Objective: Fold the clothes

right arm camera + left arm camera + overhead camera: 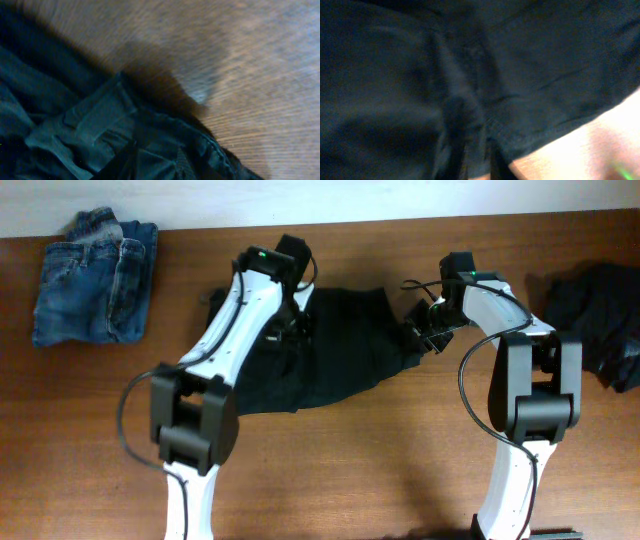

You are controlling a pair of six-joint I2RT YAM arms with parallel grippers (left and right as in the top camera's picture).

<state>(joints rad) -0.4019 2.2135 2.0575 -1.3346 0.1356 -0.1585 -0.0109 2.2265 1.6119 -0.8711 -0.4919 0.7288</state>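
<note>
Only one gripper is down on the cloth. Our left gripper (472, 161) is raised over the left part of the black garment (345, 350). Its wrist view is one dark blur of fabric with the fingers only hinted at the bottom, so we cannot tell how wide it stands or whether it has a pinch. Our right gripper (155, 159) sits at the garment's right edge, over a stitched hem or band. Cloth bunches around the fingers, but the gripper has not yet closed on anything.

The garment lies spread and rumpled mid-surface (350, 480), not yet folded. For a clean fold, we judge each gripper wants a firm hold on one edge layer. Both should then lift evenly and carry across together, since soft cloth sags, twists and slips from a shallow pinch.

Further out, folded jeans (95, 280) lie well to the garment's left. A dark heap (600, 320) lies well to its right and runs to the frame edge, so we cannot say what it is. From overhead the arms cover part of the garment, so its outline, and whether it is a shirt or trousers, is hard to make out.
</note>
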